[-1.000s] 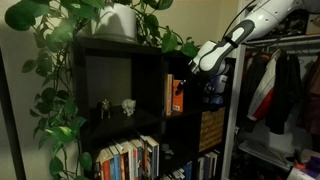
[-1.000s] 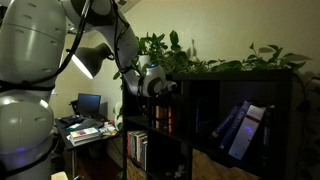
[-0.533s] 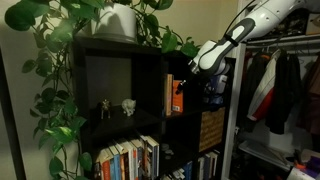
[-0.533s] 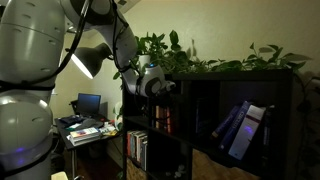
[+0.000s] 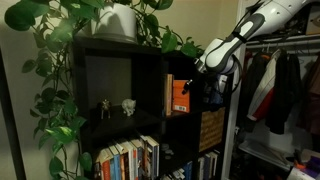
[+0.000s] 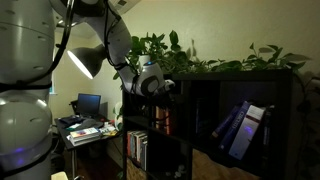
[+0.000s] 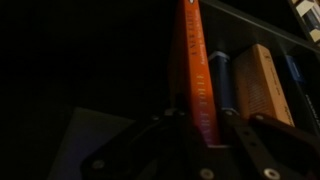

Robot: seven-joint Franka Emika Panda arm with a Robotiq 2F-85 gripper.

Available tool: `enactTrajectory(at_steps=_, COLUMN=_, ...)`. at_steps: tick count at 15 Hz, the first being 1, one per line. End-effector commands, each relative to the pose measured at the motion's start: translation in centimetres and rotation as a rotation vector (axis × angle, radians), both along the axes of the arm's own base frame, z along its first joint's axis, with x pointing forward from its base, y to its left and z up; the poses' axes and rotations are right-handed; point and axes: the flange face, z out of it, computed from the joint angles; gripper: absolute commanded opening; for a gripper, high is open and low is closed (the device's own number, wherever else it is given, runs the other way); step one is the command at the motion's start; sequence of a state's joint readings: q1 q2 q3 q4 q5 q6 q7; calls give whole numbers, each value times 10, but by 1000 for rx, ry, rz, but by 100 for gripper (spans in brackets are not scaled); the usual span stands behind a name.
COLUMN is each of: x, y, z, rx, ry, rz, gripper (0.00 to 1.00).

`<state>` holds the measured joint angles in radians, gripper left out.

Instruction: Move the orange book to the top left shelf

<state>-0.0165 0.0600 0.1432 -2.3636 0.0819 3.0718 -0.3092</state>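
The orange book stands upright in the narrow cubby to the right of the top left shelf, a wide black-walled cubby. My gripper is at the front of that narrow cubby, at the book's outer edge. In the wrist view the orange book's spine runs straight between my two fingers, which close on its sides. The gripper also shows at the bookcase front in an exterior view.
Two small figurines stand in the wide cubby. A leafy plant in a white pot tops the bookcase. Multicoloured books fill the cubby below. A blue book and a tan book stand to one side of the orange book. Clothes hang on the right.
My arm has drawn back a little to the right, and the orange book has come slightly forward out of the narrow cubby with it.
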Motion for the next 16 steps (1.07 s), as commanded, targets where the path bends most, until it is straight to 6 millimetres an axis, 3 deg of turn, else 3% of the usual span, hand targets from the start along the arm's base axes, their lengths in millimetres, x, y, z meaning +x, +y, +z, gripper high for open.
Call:
enactTrajectory(at_steps=1, x=-47, y=-25, z=18, rx=-22, ry=22, rz=-59, gripper=8)
enactTrajectory(at_steps=5, x=-80, y=-41, z=27, rx=-45, ry=42, rz=-119, gripper=8)
enactTrajectory(at_steps=9, x=-104, y=-39, z=33, rx=-33, ry=63, rz=-166, gripper=8)
enactTrajectory(at_steps=11, x=-108, y=-33, z=34, rx=-14, ry=73, rz=-167, gripper=8)
enactTrajectory(at_steps=12, x=-92, y=-37, z=22, rx=-25, ry=83, rz=-145, gripper=8)
enactTrajectory(at_steps=13, x=-94, y=-36, z=22, rx=-24, ry=85, rz=-144, gripper=21)
enactTrajectory(at_steps=16, x=-93, y=-37, z=16, rx=-23, ry=96, rz=-146, gripper=21)
